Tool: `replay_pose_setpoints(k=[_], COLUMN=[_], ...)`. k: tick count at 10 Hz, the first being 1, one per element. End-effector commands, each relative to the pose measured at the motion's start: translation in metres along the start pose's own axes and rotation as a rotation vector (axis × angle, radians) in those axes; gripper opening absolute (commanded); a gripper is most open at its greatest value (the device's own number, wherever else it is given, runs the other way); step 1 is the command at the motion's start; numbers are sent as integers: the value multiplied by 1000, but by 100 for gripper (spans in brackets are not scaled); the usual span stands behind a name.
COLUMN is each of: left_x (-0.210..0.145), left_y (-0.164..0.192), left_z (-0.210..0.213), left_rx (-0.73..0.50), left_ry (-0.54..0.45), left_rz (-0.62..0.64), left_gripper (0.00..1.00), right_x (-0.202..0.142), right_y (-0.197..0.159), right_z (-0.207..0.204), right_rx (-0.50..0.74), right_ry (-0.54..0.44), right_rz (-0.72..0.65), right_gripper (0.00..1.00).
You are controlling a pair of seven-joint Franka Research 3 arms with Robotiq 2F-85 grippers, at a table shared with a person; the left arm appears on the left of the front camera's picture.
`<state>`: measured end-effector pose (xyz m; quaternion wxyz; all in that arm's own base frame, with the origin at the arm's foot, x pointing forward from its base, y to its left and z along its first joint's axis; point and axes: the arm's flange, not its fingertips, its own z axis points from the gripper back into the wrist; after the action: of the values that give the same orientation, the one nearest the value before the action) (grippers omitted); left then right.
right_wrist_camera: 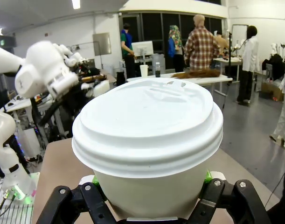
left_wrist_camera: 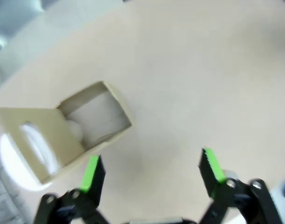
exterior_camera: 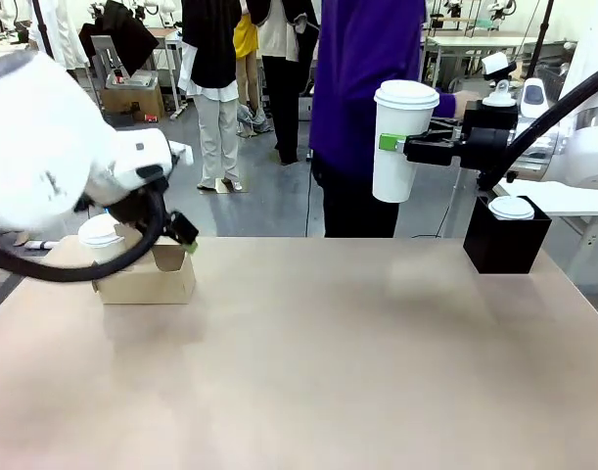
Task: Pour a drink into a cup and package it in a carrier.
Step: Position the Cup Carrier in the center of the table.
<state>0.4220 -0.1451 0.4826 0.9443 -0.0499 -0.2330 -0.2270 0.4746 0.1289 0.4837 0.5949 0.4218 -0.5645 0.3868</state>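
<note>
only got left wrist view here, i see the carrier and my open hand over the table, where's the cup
Observer: The cup is raised above the table, gripped by the right hand, on the right side.
Operator: lid on it
Observer: Yes, its lid is on and the cup is upright.
Operator: anything else over there
Observer: A black box with another white lid on top stands at the table's far right corner.
</note>
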Motion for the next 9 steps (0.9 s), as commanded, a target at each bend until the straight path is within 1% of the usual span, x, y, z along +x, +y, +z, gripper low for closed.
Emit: replay_pose_setpoints(k=[1, 3, 5, 7, 9], left_x=[27, 54, 69, 77, 75], left_y=[21, 50, 77, 98, 107], left_z=[25, 36, 26, 6, -9], left_rx=[31, 58, 73, 123, 152], left_ry=[48, 83, 113, 160, 191], left_rz=[80, 157, 246, 328, 372], left_gripper=[100, 100, 100, 100, 100], right_x=[6, 6, 6, 6, 6], right_y=[-3, -3, -3, -3, -3], right_z=[-4, -4, -4, -4, -4], right_rx=[7, 7, 7, 7, 7], right_ry=[-14, -14, -14, -14, -14], right_rz=[10, 10, 10, 10, 10], right_gripper=[80, 80, 80, 80, 80])
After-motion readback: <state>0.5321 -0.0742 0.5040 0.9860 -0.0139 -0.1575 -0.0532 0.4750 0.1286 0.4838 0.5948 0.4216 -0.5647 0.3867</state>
